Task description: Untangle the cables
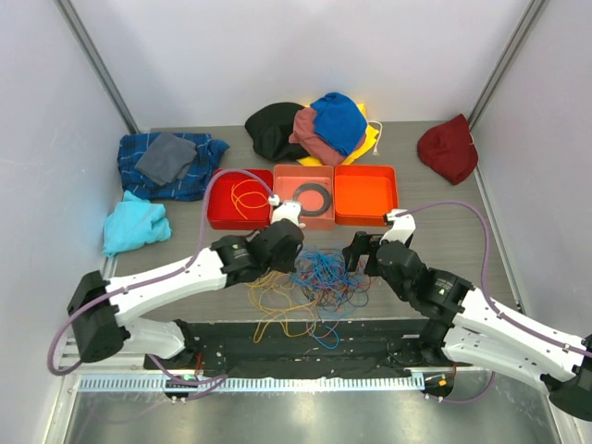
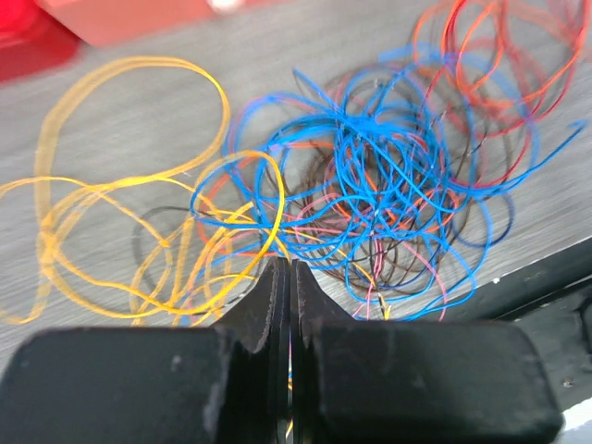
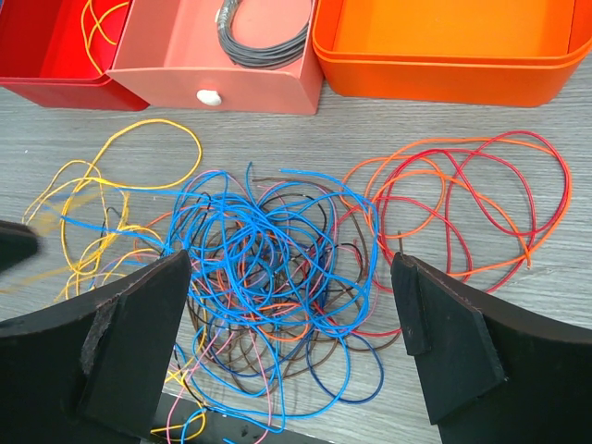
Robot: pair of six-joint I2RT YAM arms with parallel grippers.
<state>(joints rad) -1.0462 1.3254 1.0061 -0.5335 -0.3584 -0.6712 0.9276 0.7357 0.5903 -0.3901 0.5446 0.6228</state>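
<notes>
- Cables (image 3: 277, 268): mostly one knot on worktop (image 1: 444, 231), near edge, between arms.
- One yellow loop (image 1: 245, 197) lies in red tray (image 1: 215, 220), one dark coil in pink tray; rest unsorted.
- Left gripper (image 2: 289, 264) jaws closed on yellow strand (image 2: 268, 185); right gripper (image 3: 291, 268) jaws wide, empty.

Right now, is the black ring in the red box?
No, the black ring lies in the middle pink box, next to the red box.

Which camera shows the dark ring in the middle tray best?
The top view: the dark ring shows whole in its tray. The right wrist view catches only its near arc; the left wrist view misses it.
</notes>
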